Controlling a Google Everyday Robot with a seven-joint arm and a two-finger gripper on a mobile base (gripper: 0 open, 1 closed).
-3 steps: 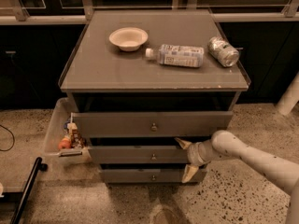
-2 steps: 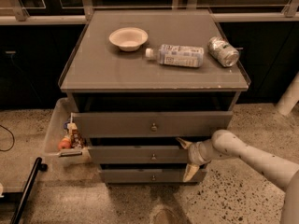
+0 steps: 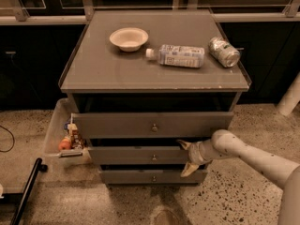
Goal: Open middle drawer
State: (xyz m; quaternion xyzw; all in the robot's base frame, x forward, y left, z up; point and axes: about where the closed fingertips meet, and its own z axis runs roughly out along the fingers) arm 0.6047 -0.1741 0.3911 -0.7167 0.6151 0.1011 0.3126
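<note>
Pincer: I see the pincer (image 3: 184,156) at the right end of the middle drawer (image 3: 140,156), low on the cabinet's front.
Pincer state: the fingers are apart, one (image 3: 183,145) at the drawer front's upper edge and the other at its lower edge, with the front between them. I can't tell whether they press on it.
Arm: my arm (image 3: 253,156) reaches in from the lower right, pale and tilted down towards the drawer.
Middle drawer: it sits between the top drawer (image 3: 117,124) and the bottom drawer (image 3: 140,176), with its small knob (image 3: 153,157) left of the pincer. Its front stands a little forward of the bottom one.
Top drawer: pulled out partway, with a dark gap showing behind its front.
Worktop: on the grey worktop (image 3: 103,69) I have a pale bowl (image 3: 129,38) upright at the back left, a clear bottle (image 3: 178,55) lying on its side beside it, and a can (image 3: 224,51) on its side near the right edge.
Left side: a bin (image 3: 54,125) against the cabinet holds small items I can't identify.
</note>
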